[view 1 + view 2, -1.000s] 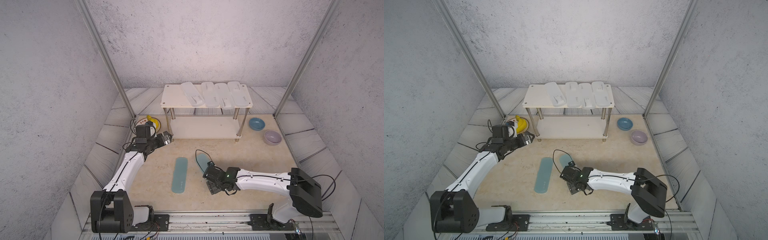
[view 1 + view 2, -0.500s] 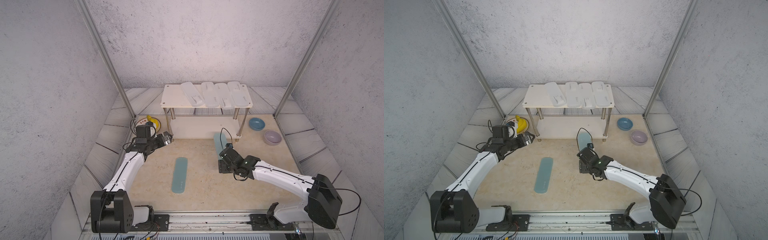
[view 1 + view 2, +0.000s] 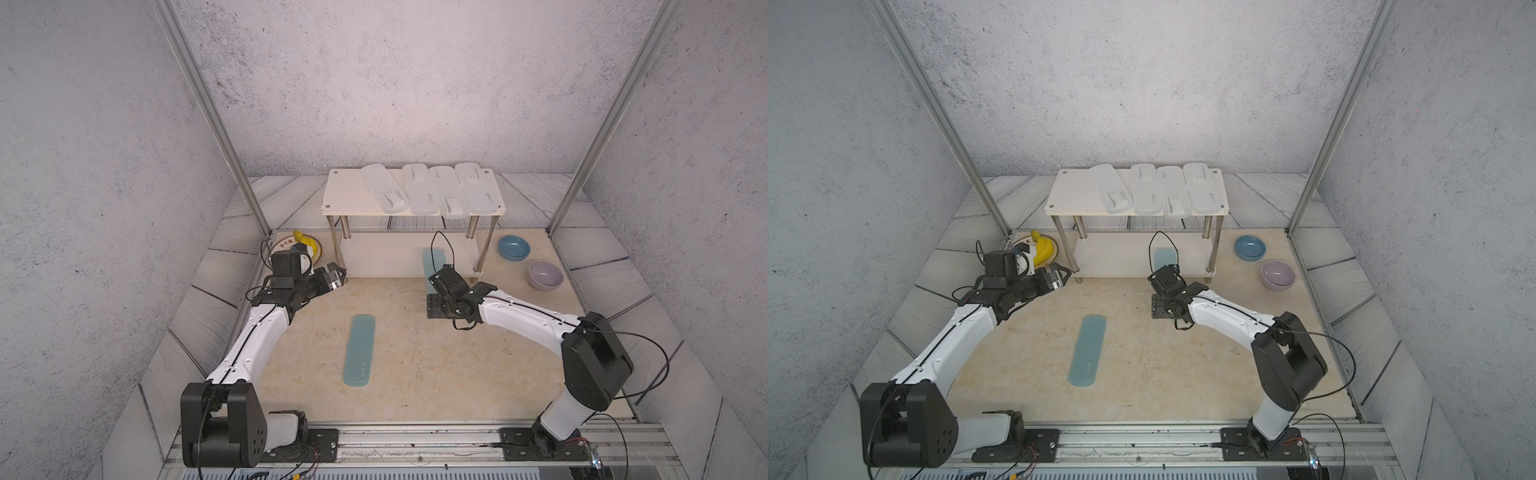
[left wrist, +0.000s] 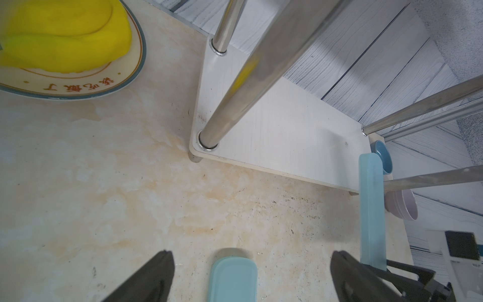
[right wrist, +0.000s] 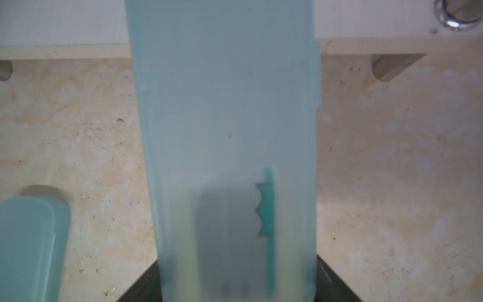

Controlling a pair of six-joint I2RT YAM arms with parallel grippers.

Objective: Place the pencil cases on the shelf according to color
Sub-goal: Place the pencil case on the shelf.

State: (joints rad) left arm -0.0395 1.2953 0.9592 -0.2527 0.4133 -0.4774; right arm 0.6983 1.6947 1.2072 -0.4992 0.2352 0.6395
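The shelf [image 3: 374, 255] has its lower board bare left of the held teal case [image 3: 432, 259], which seems to hover over its right part. Metal posts [image 3: 483, 249] bound the opening. On the table [image 3: 436, 374], a second teal case [image 3: 359, 351] lies centre; bowls [image 3: 514, 247] and a plate [image 4: 78, 90] flank the shelf.

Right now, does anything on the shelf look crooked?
Yes. On top of the shelf, the leftmost white case lies slanted, while the others line up nearly straight. The third white case from the left seems to poke slightly past the front edge.
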